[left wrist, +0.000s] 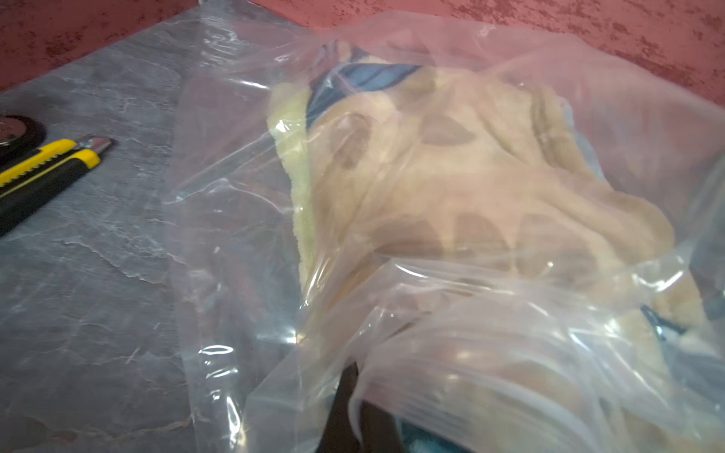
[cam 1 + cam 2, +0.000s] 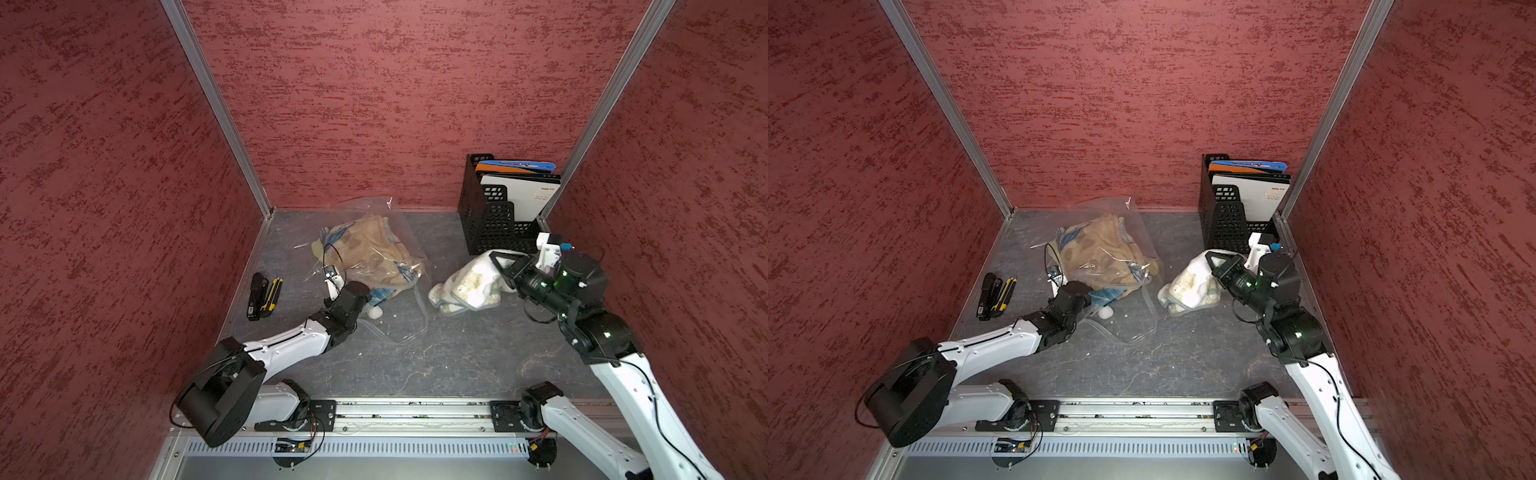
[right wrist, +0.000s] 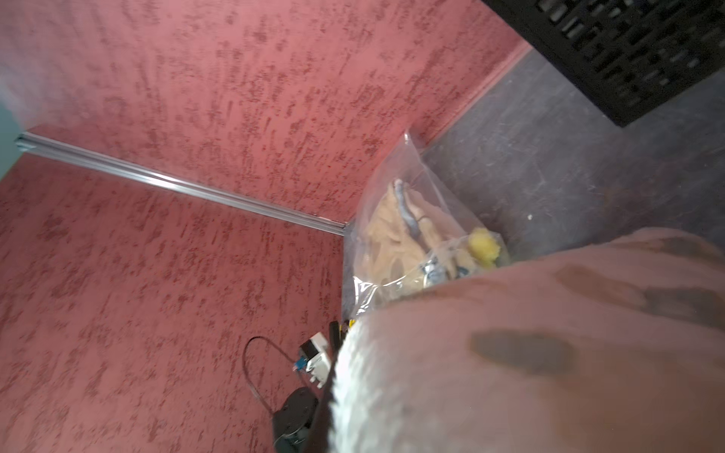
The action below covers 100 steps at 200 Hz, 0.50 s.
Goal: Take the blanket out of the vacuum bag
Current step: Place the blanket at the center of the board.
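Observation:
The vacuum bag (image 2: 399, 232) (image 2: 1138, 232), clear and crinkled, lies at the back middle of the grey floor. Inside it is a tan cloth with brown spots and blue patches (image 2: 365, 245) (image 1: 451, 176). My left gripper (image 2: 360, 294) (image 1: 355, 412) is at the bag's near edge, shut on a fold of the plastic by the zip strip. A small white round part (image 2: 376, 312) lies beside that wrist. To the right, outside the bag, my right gripper (image 2: 498, 262) (image 2: 1216, 261) is shut on a white fleecy blanket with brown spots (image 2: 465, 286) (image 3: 549, 353), which hangs down to the floor.
A black mesh file rack (image 2: 494, 220) with folders stands in the back right corner, just behind my right gripper. A black stapler (image 2: 255, 295) and yellow-black utility knives (image 2: 272, 295) (image 1: 43, 164) lie by the left wall. Red walls close three sides.

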Available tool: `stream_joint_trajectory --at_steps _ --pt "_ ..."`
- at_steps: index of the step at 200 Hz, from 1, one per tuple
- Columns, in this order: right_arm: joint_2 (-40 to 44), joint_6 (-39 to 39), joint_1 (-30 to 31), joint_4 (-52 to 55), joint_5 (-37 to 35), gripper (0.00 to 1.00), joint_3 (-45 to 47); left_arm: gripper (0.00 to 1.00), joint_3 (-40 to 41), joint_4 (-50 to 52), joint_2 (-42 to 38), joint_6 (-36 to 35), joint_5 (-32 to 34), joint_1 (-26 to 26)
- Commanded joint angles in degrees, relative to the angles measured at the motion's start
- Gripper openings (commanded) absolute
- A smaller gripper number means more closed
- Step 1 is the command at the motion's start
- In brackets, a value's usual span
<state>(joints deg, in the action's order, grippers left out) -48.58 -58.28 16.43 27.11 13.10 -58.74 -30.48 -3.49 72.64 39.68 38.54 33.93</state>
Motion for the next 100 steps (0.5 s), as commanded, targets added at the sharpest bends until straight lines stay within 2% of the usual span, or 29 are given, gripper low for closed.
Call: stream_joint_trajectory --at_steps 1,34,52,65,80,100 --pt "-8.18 -0.01 -1.88 -10.68 0.74 0.0 -2.47 0.0 -2.37 4.76 -1.69 -1.71 -0.72 -4.04" --pt "-28.51 -1.2 -2.48 -18.04 2.67 0.0 -17.41 0.0 -6.63 8.63 -2.97 -3.68 -2.1 -11.43" --pt "-37.2 -0.41 -3.0 -15.71 2.6 0.0 -29.14 0.0 -7.72 8.98 -4.05 -4.29 -4.8 -13.61" --pt "-39.41 1.45 -3.07 -11.42 0.84 0.0 -35.06 0.0 -7.93 9.5 -5.05 -4.68 -5.64 -13.72" --pt "-37.95 2.32 -3.46 -9.36 0.34 0.0 -34.16 0.0 -7.22 9.62 -6.64 -4.48 -6.64 -13.71" --pt "-31.31 2.23 -3.43 -10.99 -0.15 0.0 -21.3 0.0 -4.76 8.26 -9.16 -4.08 -7.7 -13.66"
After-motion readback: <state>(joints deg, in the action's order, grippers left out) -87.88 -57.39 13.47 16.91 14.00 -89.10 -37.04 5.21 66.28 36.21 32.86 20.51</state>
